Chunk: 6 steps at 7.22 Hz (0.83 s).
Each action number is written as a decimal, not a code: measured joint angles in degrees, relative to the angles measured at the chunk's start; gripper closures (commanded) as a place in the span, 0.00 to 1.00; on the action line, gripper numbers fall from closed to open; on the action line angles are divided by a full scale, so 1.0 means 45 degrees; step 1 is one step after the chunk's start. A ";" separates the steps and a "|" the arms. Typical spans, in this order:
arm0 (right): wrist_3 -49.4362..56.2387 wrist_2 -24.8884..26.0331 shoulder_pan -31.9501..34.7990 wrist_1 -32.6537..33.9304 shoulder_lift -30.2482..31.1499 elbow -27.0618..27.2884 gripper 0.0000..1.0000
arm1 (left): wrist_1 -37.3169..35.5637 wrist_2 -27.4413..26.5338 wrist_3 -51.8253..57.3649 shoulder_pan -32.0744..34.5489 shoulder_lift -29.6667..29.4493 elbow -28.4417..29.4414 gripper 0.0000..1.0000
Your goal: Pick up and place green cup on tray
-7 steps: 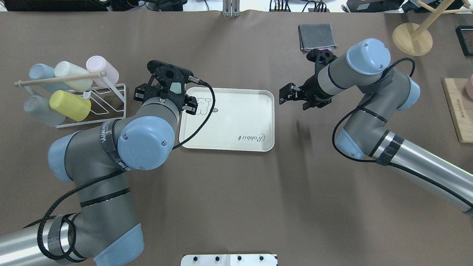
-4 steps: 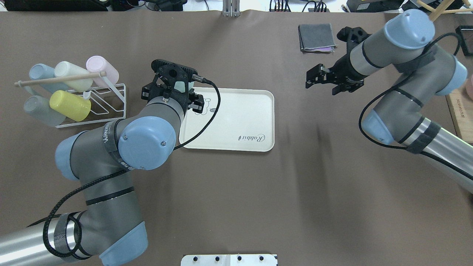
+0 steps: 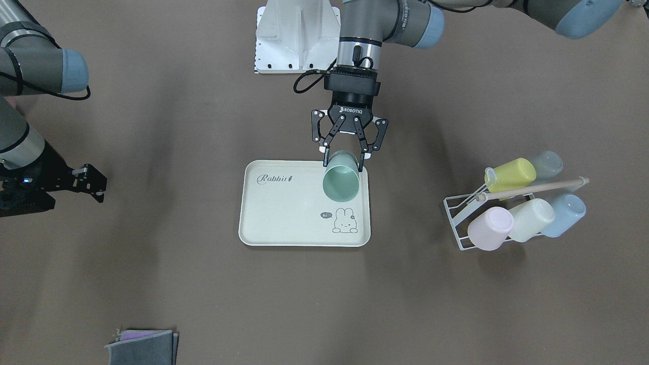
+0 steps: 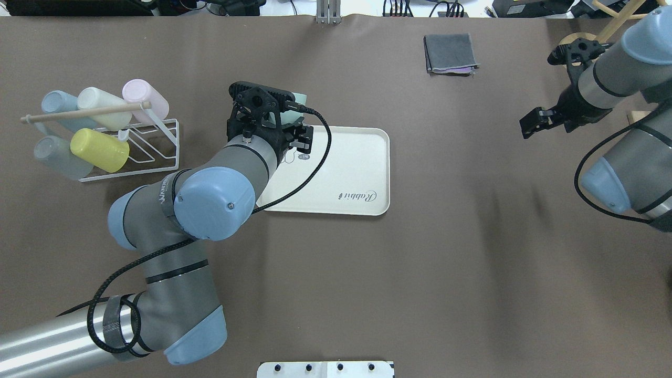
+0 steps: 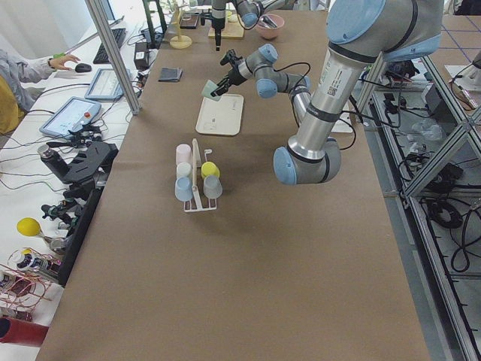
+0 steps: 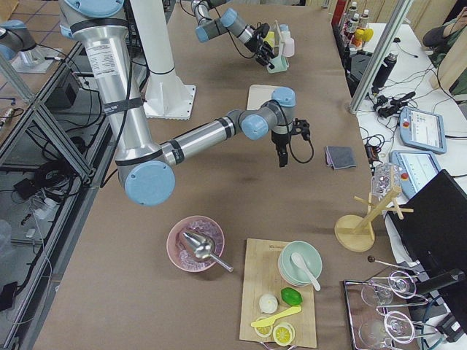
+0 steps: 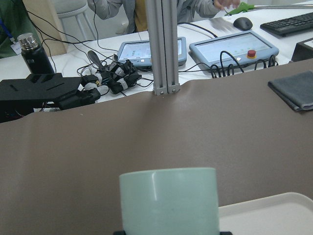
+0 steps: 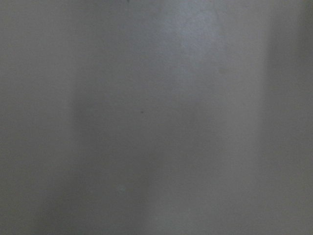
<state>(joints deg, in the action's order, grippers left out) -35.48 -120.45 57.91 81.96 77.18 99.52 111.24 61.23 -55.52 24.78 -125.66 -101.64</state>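
Left tool (image 3: 342, 163): clenched on the green cup (image 3: 341, 183), one finger on each side of the cup wall near its base. The cup is tipped, and its open mouth faces the front-facing camera.

Cup position: carried in the air over the tray (image 3: 284, 218), at the tray's long edge farthest from the robot base and toward the short end with the bunny drawing. The side views show it raised clear of the tray surface. In the left wrist view the pale green wall fills the lower middle, with a corner of the tray at lower right.

Tray: flat on the brown worktop (image 3: 203, 294), "Rabbit" script at one end and the bunny at the other.

Right tool (image 3: 99, 185): well apart from the tray, out over bare worktop on the robot's right side, with nothing seen between its fingers. I cannot tell whether it is spread or closed. The right wrist view is only blurred grey-brown surface.

Also on the worktop: a white wire rack (image 3: 453, 213) holding pastel cups laid on their sides, and a folded grey cloth (image 4: 450, 51) near the far edge.
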 measured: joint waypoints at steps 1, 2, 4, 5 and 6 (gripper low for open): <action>0.0245 -0.0009 0.0117 -0.0011 0.0448 0.0088 0.00 | 0.0731 -0.0620 -0.0008 -0.0216 -0.0194 0.0596 1.00; 0.0378 -0.0009 0.0188 -0.0018 0.0656 0.0061 0.00 | 0.1358 -0.1293 -0.0017 -0.0501 -0.0414 0.1186 1.00; 0.0453 -0.0039 0.0252 -0.0013 0.0786 -0.0123 0.00 | 0.3041 -0.1812 -0.0006 -0.0719 -0.1007 0.2826 1.00; 0.0459 -0.0042 0.0271 -0.0015 0.0824 -0.0177 0.00 | 0.3686 -0.2032 0.0001 -0.0787 -0.1153 0.3329 1.00; 0.0461 -0.0035 0.0294 -0.0023 0.0831 -0.0217 0.00 | 0.4235 -0.2281 0.0008 -0.0862 -0.1206 0.3746 1.00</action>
<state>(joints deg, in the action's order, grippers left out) -33.40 -120.61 59.23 81.86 80.92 98.55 130.30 50.97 -55.49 20.90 -131.09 -84.78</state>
